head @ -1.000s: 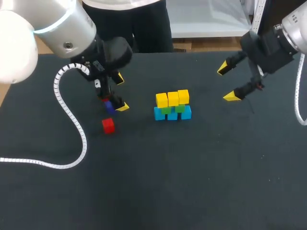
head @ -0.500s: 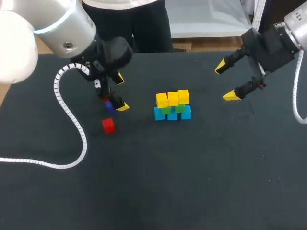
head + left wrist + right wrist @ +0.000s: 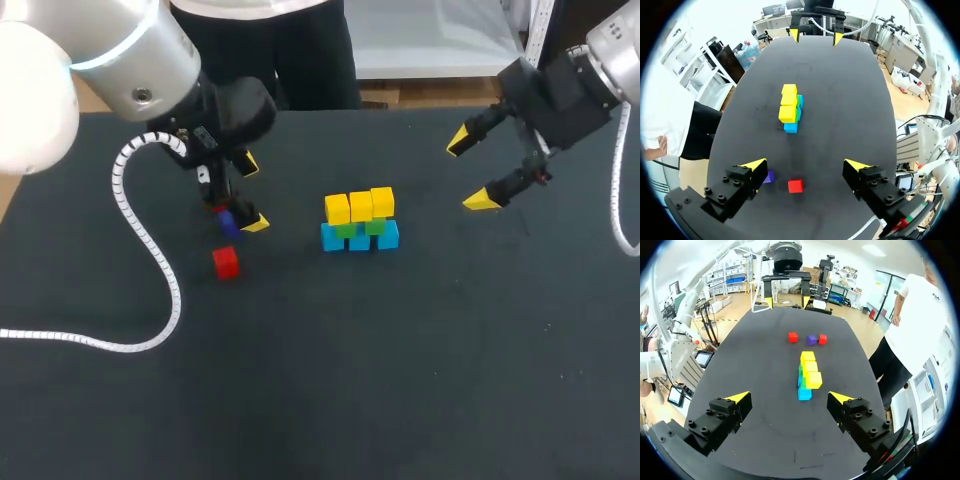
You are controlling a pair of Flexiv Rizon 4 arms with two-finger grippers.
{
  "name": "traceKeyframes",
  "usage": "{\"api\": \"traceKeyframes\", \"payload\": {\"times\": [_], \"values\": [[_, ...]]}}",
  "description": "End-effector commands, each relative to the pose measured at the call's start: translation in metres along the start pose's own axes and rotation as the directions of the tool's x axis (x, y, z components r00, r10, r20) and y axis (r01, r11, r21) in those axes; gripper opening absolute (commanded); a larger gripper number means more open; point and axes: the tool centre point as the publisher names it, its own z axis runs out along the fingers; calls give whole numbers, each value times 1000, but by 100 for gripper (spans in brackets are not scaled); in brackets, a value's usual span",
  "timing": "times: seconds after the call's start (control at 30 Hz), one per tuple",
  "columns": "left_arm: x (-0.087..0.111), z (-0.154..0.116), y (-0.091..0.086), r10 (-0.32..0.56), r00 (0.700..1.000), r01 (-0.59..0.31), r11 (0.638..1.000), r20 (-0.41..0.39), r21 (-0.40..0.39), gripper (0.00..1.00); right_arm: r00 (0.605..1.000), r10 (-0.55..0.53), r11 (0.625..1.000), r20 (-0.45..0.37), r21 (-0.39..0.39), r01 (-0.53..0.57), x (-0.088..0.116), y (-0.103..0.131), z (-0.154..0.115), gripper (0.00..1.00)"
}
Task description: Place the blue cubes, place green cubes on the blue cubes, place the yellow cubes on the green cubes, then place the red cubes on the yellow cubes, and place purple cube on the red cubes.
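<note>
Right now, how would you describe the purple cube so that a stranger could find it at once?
Start from the stack of blue, green and yellow cubes in the middle of the black table. On its side toward the left gripper, three loose cubes lie in a line. The purple cube is the middle one, and its two neighbours are both red cubes.

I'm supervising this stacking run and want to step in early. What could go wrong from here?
The purple cube lies close beside a red cube by the open left hand; closing there might catch purple, out of order, or knock both. The three yellow cubes rest on only two green cubes, so pressing a red down could tip them.
</note>
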Motion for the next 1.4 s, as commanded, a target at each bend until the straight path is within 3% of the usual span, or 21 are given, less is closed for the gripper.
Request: {"api": "traceKeyframes", "payload": {"times": [0.03, 0.17, 0.47, 0.63, 0.93, 1.4], "values": [[-2, -4, 0, -7, 993, 7, 1000, -117, 1, 100, 1000, 0, 1000, 1, -1, 0, 0, 0, 0, 100], [7, -10, -8, -52, 964, 49, 999, -260, -21, 100, 1000, 0, 1000, 1, -1, 0, 0, 0, 0, 100], [35, -2, -32, -128, 911, 122, 992, -393, -40, 100, 1000, 0, 1000, 1, -1, 0, 0, 0, 0, 100], [48, 9, -42, -100, 932, 99, 995, -349, -20, 100, 1000, 0, 1000, 1, -1, 0, 0, 0, 0, 100], [78, 28, -50, -173, 928, 205, 977, -330, 65, 100, 1000, 0, 1000, 1, -1, 0, 0, 0, 0, 100], [72, 58, -64, -188, 891, 232, 971, -413, 61, 100, 1000, 0, 1000, 1, -1, 0, 0, 0, 0, 100]]}}
